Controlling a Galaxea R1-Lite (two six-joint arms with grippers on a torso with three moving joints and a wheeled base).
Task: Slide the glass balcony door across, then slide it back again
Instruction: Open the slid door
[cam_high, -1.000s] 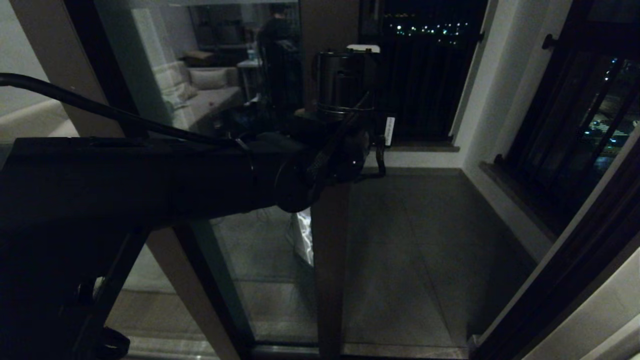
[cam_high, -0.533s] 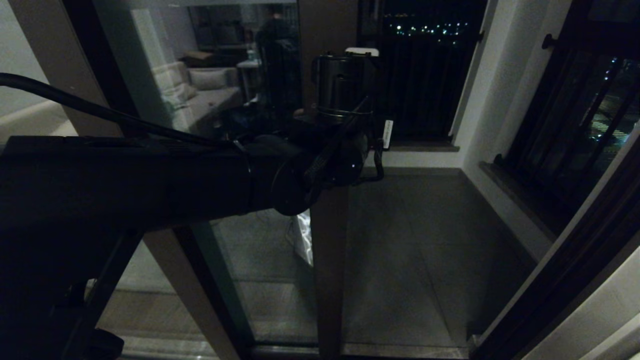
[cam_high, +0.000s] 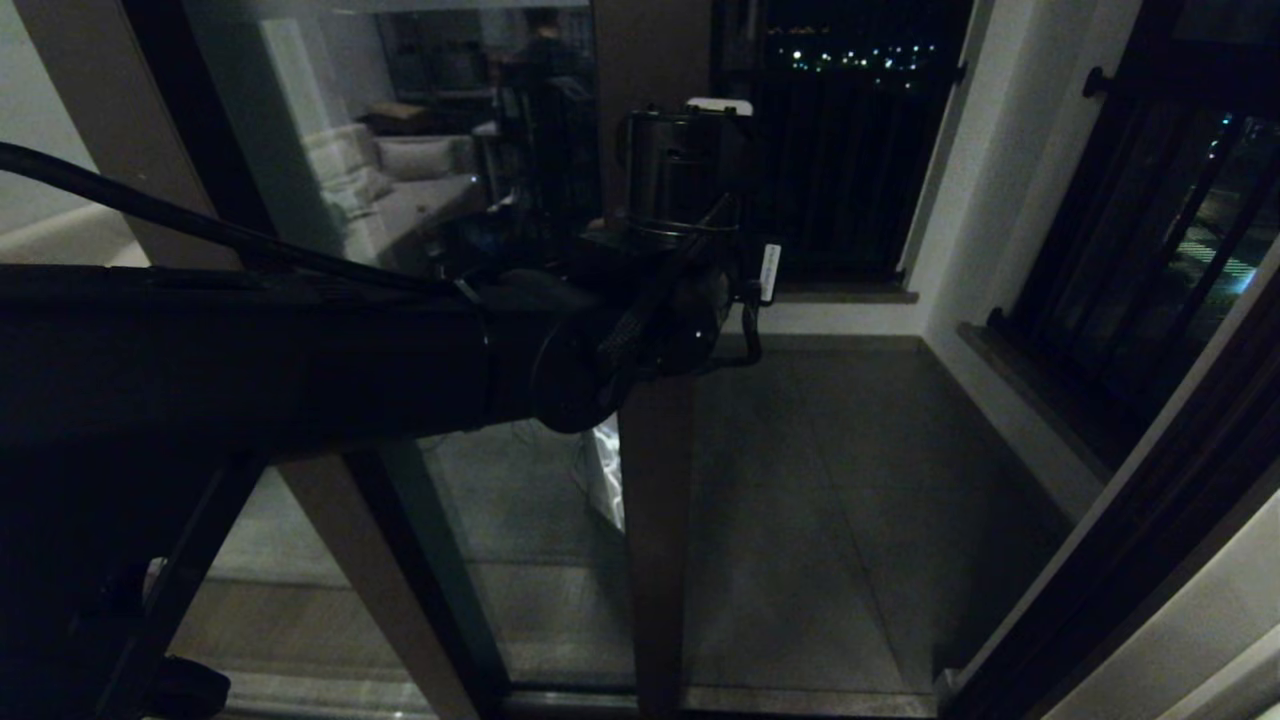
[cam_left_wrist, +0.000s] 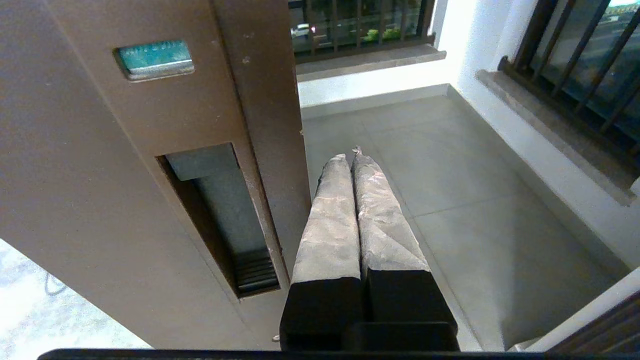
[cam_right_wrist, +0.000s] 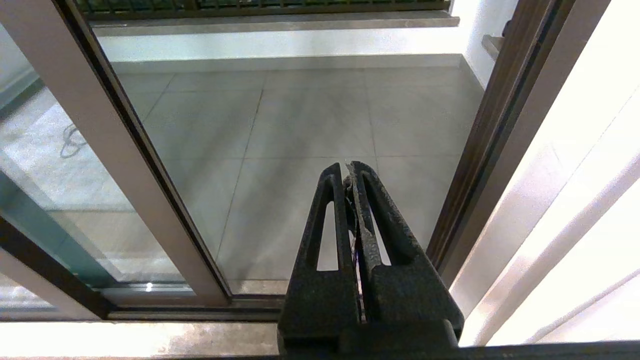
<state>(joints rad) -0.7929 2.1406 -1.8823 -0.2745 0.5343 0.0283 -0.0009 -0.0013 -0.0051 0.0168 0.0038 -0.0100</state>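
Left gripper pinched shut, empty, against door stile edge, 3 o'clock of handle slot. Likely mid-push, sliding open. Next: steady sideways pressure. Right gripper shut, idle.

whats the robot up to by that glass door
The left gripper, shut and holding nothing, sits against the outer edge of the glass balcony door stile, beside its recessed handle slot. The doorway stands partly open onto the tiled balcony floor. The right gripper hangs shut and idle, near the sill.
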